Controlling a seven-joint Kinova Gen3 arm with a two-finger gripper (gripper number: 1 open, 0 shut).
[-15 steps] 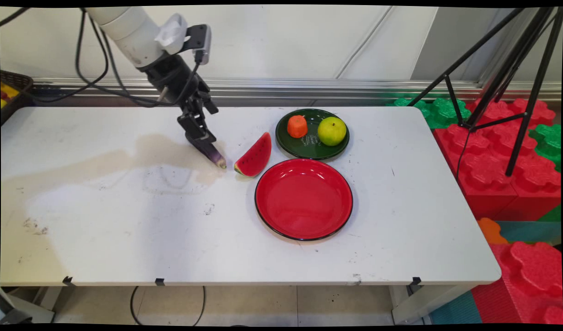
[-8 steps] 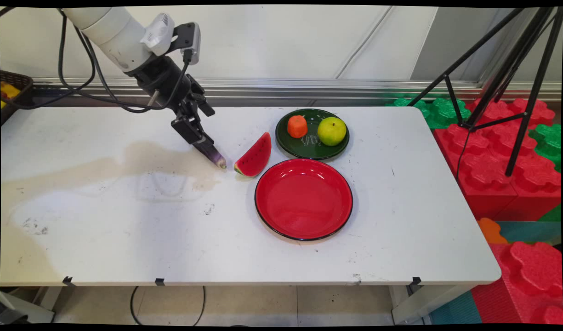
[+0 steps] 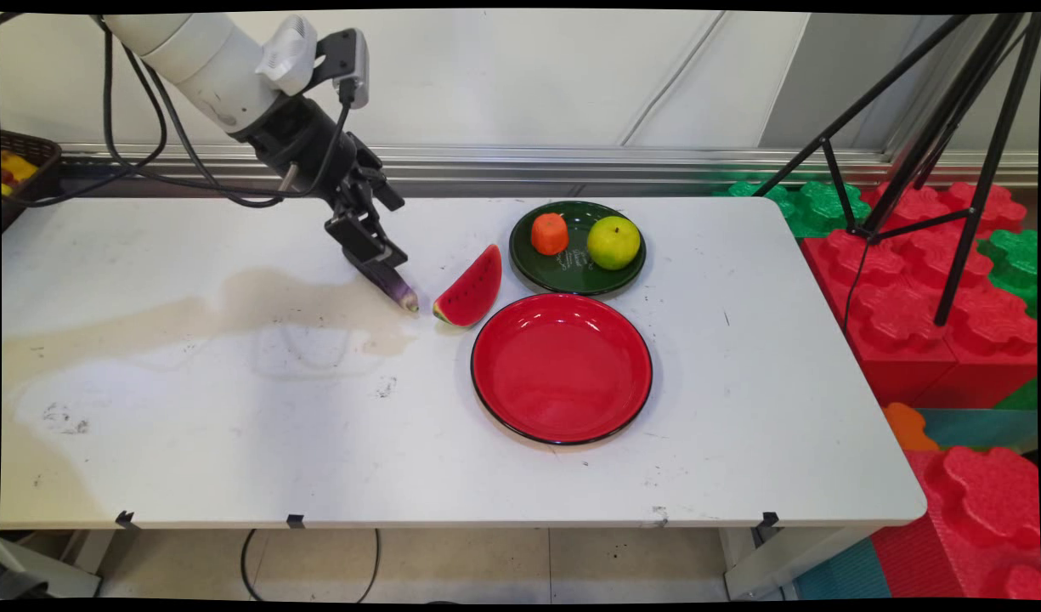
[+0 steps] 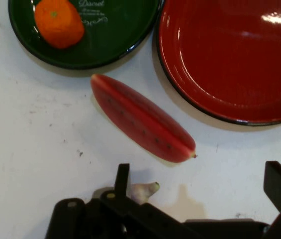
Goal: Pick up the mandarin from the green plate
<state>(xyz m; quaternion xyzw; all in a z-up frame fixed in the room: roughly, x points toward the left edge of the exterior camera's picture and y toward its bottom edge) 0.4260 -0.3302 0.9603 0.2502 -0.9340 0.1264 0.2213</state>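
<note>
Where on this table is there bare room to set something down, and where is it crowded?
Free: the wide table surface left of and in front of the red plate, and the strip to its right. Crowded: the eggplant below the raised end effector, close to the watermelon slice, which lies close beside both plates; the green plate holds an orange piece and an apple.

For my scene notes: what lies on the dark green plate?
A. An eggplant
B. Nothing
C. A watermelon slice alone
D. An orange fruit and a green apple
D: the dark green plate holds an orange fruit and a green apple, while the watermelon slice lies on the table beside it.
</note>
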